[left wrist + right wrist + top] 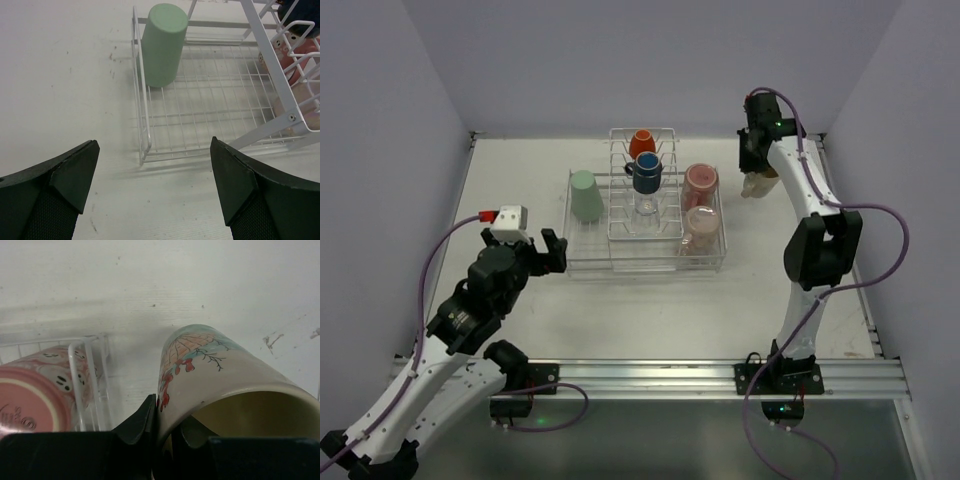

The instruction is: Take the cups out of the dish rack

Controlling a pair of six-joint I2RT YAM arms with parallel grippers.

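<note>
The right claw [167, 416] pinches the rim of the cream painted mug [220, 370] at the upper right of the top view, just outside the white wire dish rack [640, 268], while the wide-spread left claw [154, 145] faces the upside-down mint-green tumbler [162, 45] straight ahead.

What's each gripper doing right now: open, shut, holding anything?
Left gripper: open, holding nothing.
Right gripper: shut on the rim wall of the cream ceramic mug with a painted leaf pattern.

Left arm [470, 300] folded low, its fingers [65, 180] wide apart; right arm [812, 215] outstretched, its fingers [136, 427] nearly together.
</note>
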